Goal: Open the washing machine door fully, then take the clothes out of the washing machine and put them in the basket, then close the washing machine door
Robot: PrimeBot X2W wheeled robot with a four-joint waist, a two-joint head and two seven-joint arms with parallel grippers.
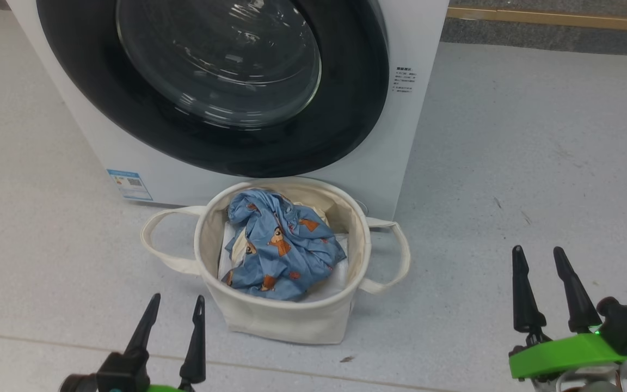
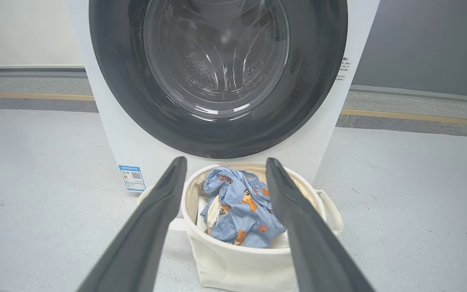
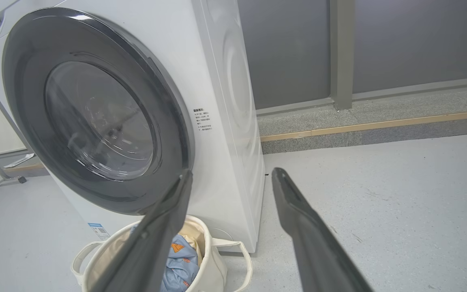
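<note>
L end effector [image 1: 178, 296] spread, R [image 1: 538, 249] too; clothes [image 1: 283, 245] in basket [image 1: 283, 322].

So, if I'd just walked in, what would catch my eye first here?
The glossy black-rimmed washing machine door, looking shut, dominates the top of the head view. Directly in front of it on the grey floor sits the cream basket, holding the blue animal-print clothes.

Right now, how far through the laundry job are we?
Done: the clothes lie in the basket, and the washing machine door sits flush, apparently shut. In hand: nothing; left tool and right tool are open and empty. Left: nothing I can see; the drum through the door looks bare.
</note>
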